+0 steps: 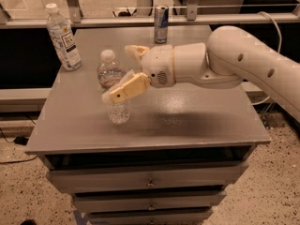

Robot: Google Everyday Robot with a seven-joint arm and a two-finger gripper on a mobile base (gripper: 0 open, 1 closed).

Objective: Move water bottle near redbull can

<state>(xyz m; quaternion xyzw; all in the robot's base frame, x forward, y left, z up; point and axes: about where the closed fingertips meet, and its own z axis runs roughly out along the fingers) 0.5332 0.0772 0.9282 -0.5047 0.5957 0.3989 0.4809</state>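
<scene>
The water bottle, clear and ribbed with a white cap, stands upright on the left half of the grey cabinet top. The redbull can stands at the far edge, middle, well behind the bottle. My gripper comes in from the right at the bottle's mid height and is open. Its near finger crosses in front of the bottle's body. Its far finger sits just right of the cap. The bottle's base rests on the top.
A second bottle with a large white label stands at the far left corner. A metal rail runs behind the cabinet. Drawers are below the front edge. My arm spans the right side.
</scene>
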